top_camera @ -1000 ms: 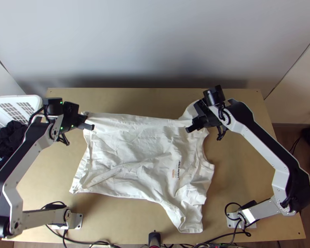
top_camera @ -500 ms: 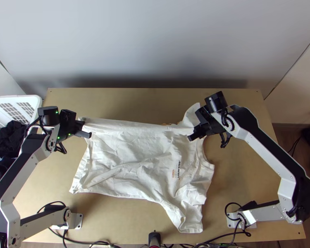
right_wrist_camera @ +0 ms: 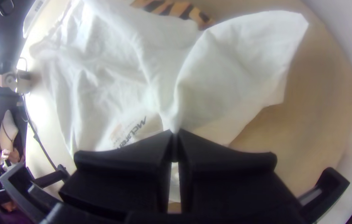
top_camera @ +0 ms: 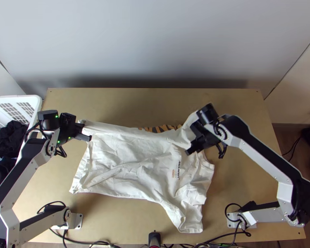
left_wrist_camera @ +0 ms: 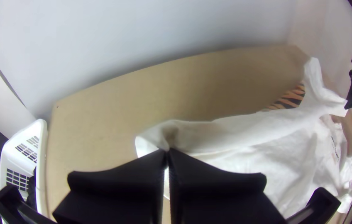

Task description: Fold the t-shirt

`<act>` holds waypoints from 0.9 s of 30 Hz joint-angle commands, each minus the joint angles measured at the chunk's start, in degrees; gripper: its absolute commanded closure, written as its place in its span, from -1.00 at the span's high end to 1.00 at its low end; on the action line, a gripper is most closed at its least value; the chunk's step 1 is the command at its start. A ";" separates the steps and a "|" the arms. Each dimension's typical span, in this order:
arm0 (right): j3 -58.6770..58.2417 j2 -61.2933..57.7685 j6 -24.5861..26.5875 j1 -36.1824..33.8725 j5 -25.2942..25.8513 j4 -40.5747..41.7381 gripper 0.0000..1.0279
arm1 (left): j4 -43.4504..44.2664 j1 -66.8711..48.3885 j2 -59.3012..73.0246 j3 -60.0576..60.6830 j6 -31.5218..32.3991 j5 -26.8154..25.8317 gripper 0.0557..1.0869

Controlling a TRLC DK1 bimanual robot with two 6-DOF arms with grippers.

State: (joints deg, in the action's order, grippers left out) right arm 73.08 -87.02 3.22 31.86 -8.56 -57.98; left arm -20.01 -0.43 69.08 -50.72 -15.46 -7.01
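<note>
**T-shirt (top_camera: 130, 151) pinched at two spots along its far side**

Your left gripper (top_camera: 89, 133) is closed on the cloth toward the table's (top_camera: 237, 184) left edge; your right gripper (top_camera: 191, 151) is closed on it farther right. You have it spread, wrinkled, reaching close to the near edge. The striped patch (top_camera: 160, 128) beside it may be part of the shirt.

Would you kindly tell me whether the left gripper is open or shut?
The left gripper is shut: its two black fingers meet at the tips, pinching the t-shirt near a corner.
</note>
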 commanded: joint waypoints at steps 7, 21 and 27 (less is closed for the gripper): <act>-10.68 -2.45 -0.41 1.28 -0.67 6.65 -0.94 | -0.64 -4.06 -4.83 9.23 0.52 0.06 -0.93; -9.27 0.19 -1.11 1.19 -1.29 7.97 0.16 | 1.29 -0.54 -2.55 20.31 -6.25 0.15 -0.57; -7.60 0.36 -1.11 0.84 -1.37 5.94 0.76 | 0.67 1.13 -2.46 19.52 -6.33 0.15 0.77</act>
State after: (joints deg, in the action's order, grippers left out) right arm 63.88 -87.20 2.15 32.99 -9.89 -50.59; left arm -19.11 -1.08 66.15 -31.97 -20.69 -6.87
